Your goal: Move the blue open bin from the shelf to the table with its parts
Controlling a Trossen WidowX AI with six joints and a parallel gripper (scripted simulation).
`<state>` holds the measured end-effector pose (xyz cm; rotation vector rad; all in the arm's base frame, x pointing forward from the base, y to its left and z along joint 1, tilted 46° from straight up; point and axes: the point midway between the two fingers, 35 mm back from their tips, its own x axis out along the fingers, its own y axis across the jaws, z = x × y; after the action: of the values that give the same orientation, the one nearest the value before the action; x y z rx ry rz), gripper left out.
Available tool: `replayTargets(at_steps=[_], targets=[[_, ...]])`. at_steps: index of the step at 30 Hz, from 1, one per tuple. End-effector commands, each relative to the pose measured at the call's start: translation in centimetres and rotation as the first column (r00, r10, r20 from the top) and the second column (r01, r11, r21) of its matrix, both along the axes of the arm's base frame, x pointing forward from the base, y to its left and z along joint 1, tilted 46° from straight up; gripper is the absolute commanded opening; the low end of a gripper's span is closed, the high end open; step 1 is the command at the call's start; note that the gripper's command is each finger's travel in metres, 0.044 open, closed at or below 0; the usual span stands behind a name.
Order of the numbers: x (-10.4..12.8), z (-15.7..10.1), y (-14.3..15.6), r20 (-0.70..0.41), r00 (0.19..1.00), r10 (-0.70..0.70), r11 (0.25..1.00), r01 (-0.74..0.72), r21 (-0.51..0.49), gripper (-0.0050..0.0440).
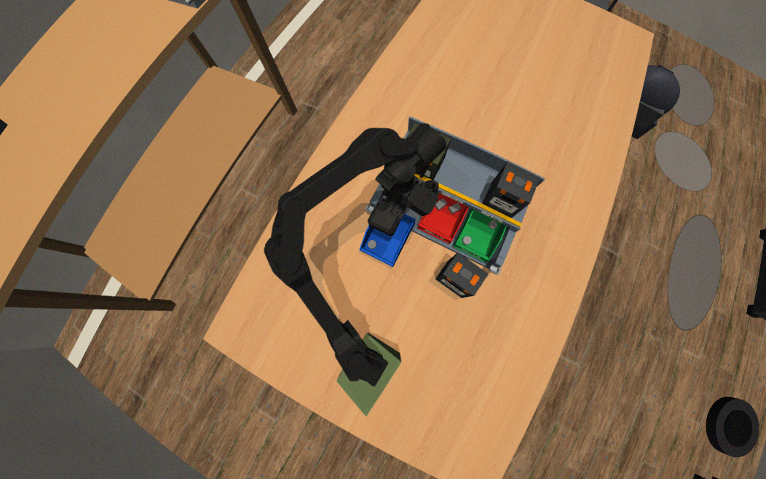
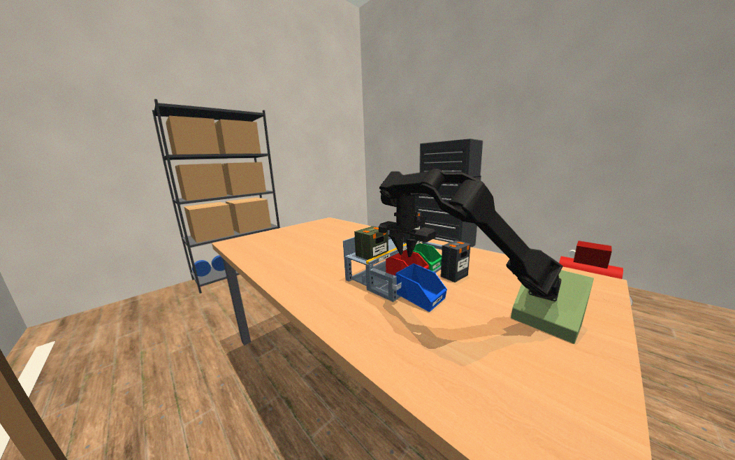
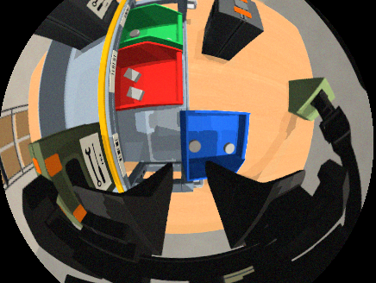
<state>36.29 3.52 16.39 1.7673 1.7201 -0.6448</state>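
The blue open bin (image 1: 387, 244) (image 2: 421, 287) (image 3: 216, 134) is upright in front of the grey shelf (image 1: 466, 175) (image 2: 381, 287) (image 3: 82, 103), its tall back wall at the shelf's front edge. I cannot tell whether its back touches the shelf. Two round grey parts lie in it; one is this disc (image 1: 371, 244) (image 3: 195, 146), the other this one (image 3: 229, 148). My gripper (image 2: 405, 255) (image 3: 189, 166) is partly open and empty, pointing down above the bin's back end. In the wrist view the bin's back wall runs between the fingertips' lines. From the top view the fingertips are hidden.
A red bin (image 1: 443, 219) (image 3: 151, 79) and a green bin (image 1: 480, 234) (image 3: 153, 28) sit on the shelf's lower level. A green case (image 2: 370, 242) and a dark case (image 1: 511, 188) stand on top. Another dark case (image 1: 462, 274) (image 2: 455, 261) stands on the table before the green bin.
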Motion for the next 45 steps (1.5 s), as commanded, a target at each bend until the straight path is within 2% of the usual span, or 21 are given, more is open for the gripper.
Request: replayTargets(at_steps=[1, 45], targets=[[-0.1, 0.2, 0.2, 0.008, 1.0, -0.002, 1.0, 0.002, 0.0, 0.015], [0.3, -1.2, 1.7, 0.012, 1.0, 0.0, 1.0, 0.0, -0.001, 0.015]])
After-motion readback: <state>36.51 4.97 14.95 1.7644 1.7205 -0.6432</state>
